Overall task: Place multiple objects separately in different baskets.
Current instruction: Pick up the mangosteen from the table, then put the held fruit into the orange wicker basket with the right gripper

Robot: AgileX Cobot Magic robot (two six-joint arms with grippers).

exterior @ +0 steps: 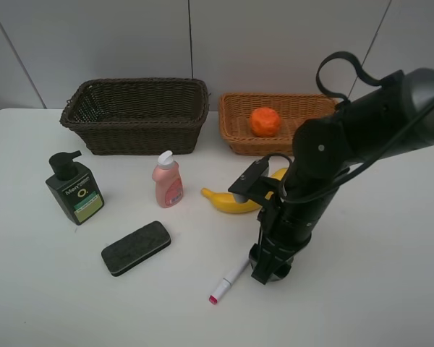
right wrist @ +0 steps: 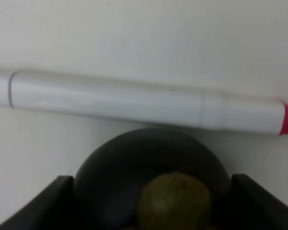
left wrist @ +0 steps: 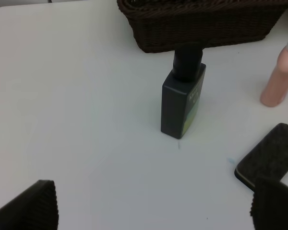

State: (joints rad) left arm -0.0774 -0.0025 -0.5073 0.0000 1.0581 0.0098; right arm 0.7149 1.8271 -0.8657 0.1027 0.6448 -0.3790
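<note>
Right gripper (exterior: pixel 269 272) near the desk's (exterior: pixel 376 238) front edge was pinching the dark mangosteen (right wrist: pixel 129 167), white marker (right wrist: pixel 110 103) lay just beside, left gripper (left wrist: pixel 156 206) hung spread wide near the pump bottle (left wrist: pixel 180 103), orange (exterior: pixel 265 121) sat in the tan basket (exterior: pixel 235 134)

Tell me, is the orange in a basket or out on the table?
In: the orange sits inside the light tan basket, with the woven rim all around it.

High view overlooking table (exterior: pixel 43 303), left wrist near pump bottle (left wrist: pixel 180 103); right, marker (right wrist: pixel 134 103) close-up
</note>
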